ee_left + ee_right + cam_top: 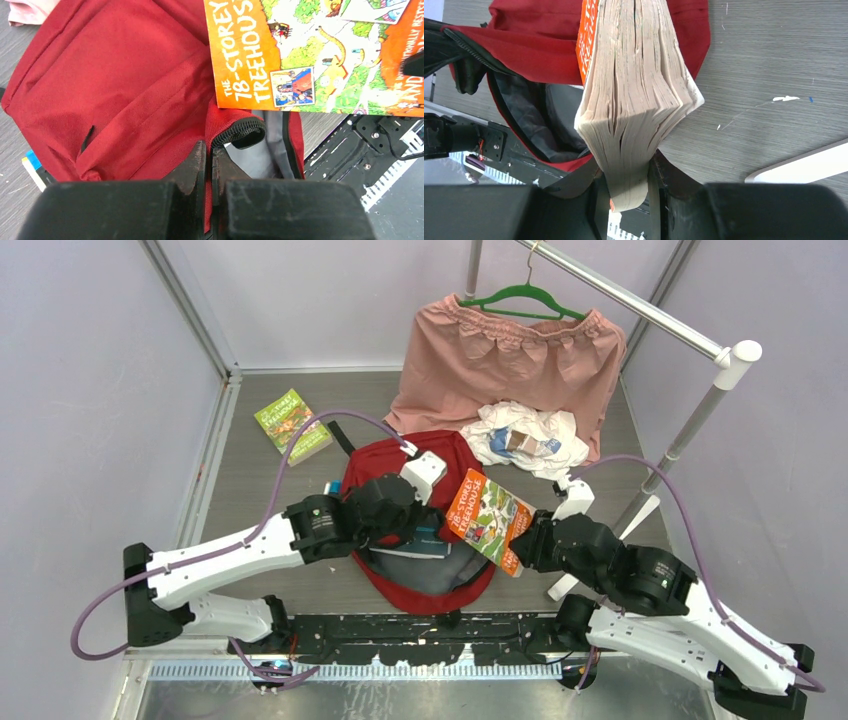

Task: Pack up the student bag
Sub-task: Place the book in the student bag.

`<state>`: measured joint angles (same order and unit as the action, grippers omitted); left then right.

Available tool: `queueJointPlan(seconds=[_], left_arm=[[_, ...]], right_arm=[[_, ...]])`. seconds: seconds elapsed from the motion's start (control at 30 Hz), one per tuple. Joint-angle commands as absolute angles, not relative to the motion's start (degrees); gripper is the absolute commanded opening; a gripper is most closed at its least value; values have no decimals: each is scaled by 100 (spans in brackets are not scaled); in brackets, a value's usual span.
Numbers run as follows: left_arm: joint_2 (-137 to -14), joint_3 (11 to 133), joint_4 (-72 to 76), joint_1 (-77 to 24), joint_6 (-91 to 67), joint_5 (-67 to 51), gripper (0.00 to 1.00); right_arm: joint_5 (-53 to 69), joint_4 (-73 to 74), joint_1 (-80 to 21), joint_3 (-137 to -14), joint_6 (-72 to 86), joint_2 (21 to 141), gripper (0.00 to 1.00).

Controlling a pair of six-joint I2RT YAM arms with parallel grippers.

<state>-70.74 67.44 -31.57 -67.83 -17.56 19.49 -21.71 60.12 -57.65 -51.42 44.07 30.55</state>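
Observation:
The dark-red student bag [400,465] lies open at the table's middle, its grey lining [440,570] facing the near edge. My left gripper [395,515] is shut on the bag's zipper-trimmed opening edge [235,131] and holds it up. My right gripper [525,545] is shut on the corner of an orange treehouse book [488,520], holding it tilted over the bag's right side by the opening. The right wrist view shows the book's page edges [636,100] pinched between my fingers. A dark book [420,540] lies inside the bag.
A green treehouse book [292,425] lies back left. A pale pink garment [505,365] hangs on a green hanger from a rail. A crumpled white cloth [525,440] lies behind the bag. A white rack foot [600,550] lies at the right.

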Motion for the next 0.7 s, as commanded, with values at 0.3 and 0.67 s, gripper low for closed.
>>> queueJointPlan(seconds=[0.3, 0.67], left_arm=[[-6492, 6918, -2162, -6758, -2075, 1378, 0], [-6484, 6935, -2144, -6757, -2079, 1274, 0]], right_arm=[[-2910, 5490, -5787, -5095, 4776, 2957, 1], [-3360, 5440, -5785, -5036, 4930, 2946, 1]])
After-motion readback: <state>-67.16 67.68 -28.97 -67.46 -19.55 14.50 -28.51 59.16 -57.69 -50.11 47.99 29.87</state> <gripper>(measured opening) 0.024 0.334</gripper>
